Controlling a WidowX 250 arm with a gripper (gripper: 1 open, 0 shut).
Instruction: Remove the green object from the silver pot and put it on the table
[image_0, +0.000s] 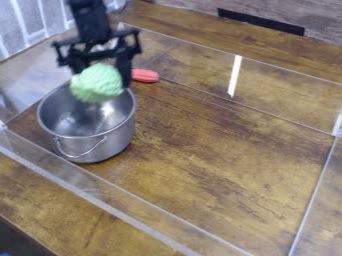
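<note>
Robot gripper (96, 62) with the light-green knitted lump (96, 83) above the silver pot (86, 122)

Blurred black fingers stand clamped on the lump, directly below the gripper; beneath both, the pot rests on the wood-plank table (221, 150), its wire handle hanging at the side, and a red object (144, 75) lies beside the gripper

Brown plank table (221, 145); silver pot (88, 128), red object (146, 76) on it

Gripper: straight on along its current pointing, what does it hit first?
The gripper points downward with the green object at its fingers, so that lump would probably meet the silver pot first, inside or on the far rim; one view leaves depth unclear.
</note>
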